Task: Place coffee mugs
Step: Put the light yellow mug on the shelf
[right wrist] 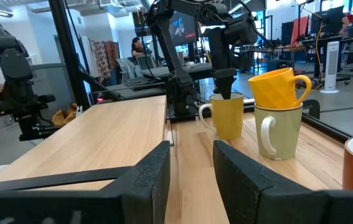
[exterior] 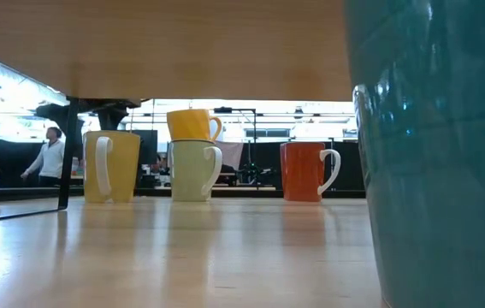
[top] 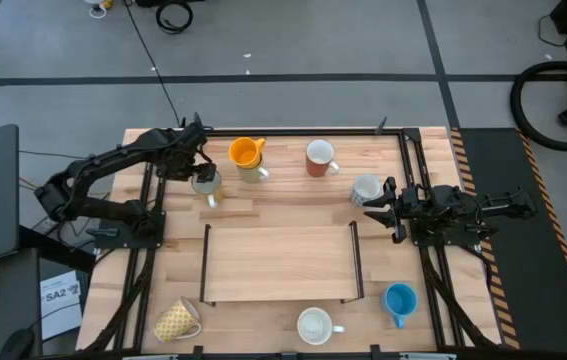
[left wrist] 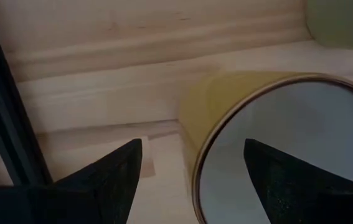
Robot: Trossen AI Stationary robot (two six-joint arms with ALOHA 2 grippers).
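Note:
My left gripper (left wrist: 193,146) is open at the table's far left, pointing down over a yellow mug (top: 206,184). One finger (left wrist: 288,186) hangs inside the white hollow and the other (left wrist: 111,177) outside the wall; I see no touch. The mug stands upright on its base (right wrist: 228,115). To its right an orange mug (top: 246,151) sits tilted in the mouth of a cream mug (right wrist: 276,130). A reddish-brown mug (top: 319,157) stands farther right. My right gripper (top: 378,212) is open and level at the table's right side, beside a pale mug (top: 366,188).
A raised wooden shelf on black legs (top: 281,262) fills the table's middle. Along the near edge are a yellow patterned mug on its side (top: 176,320), a white mug (top: 315,325) and a blue mug (top: 399,300), which looms close in the low view (exterior: 434,154). A person (exterior: 50,154) stands beyond the table.

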